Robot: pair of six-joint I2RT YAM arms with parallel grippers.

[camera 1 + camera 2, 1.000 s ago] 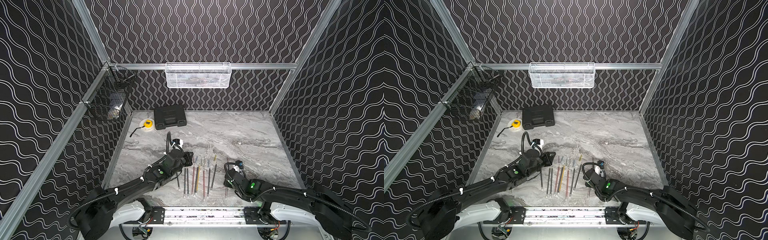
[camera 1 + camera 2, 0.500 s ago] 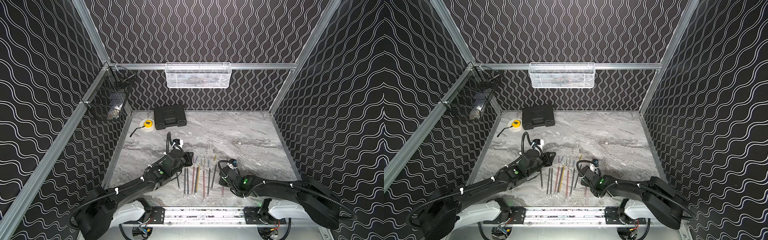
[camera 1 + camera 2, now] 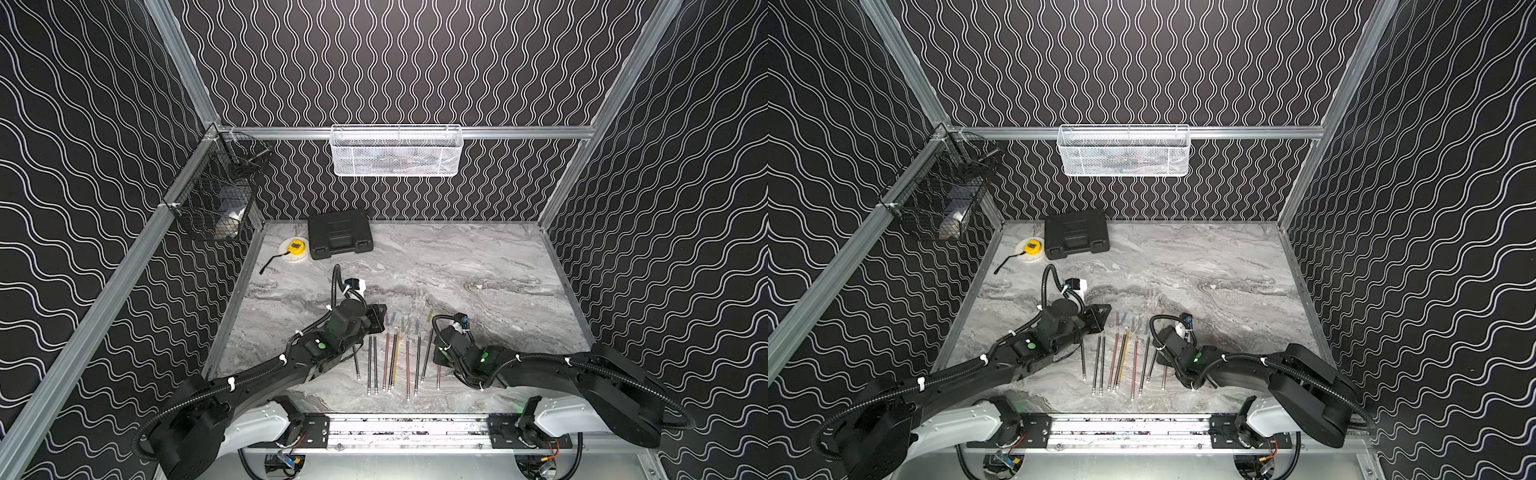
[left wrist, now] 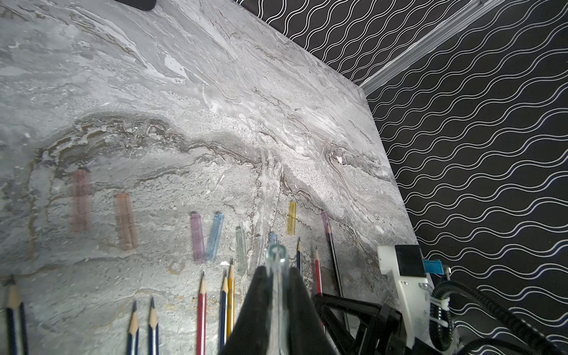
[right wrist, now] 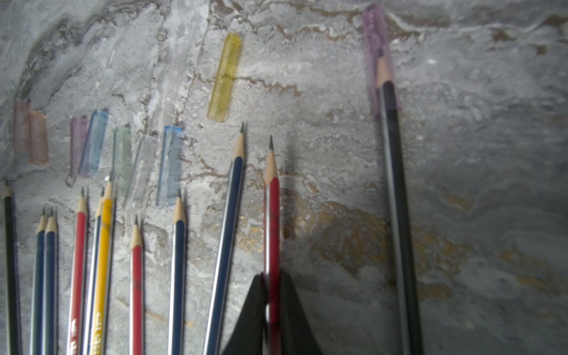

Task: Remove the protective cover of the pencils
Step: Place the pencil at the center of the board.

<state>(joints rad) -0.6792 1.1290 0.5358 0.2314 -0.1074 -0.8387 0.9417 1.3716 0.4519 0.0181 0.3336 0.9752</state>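
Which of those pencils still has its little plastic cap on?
The black pencil lying apart from the row: a purple cap covers its tip. The other pencils show bare sharpened points.

Top views look down; 2 wrist cameras seemingly skim shared pencils (image 5: 176,276).

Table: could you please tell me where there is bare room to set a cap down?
Free: the table from the case across to the right wall, beyond the caps. Crowded: the front centre, where the pencils lie.
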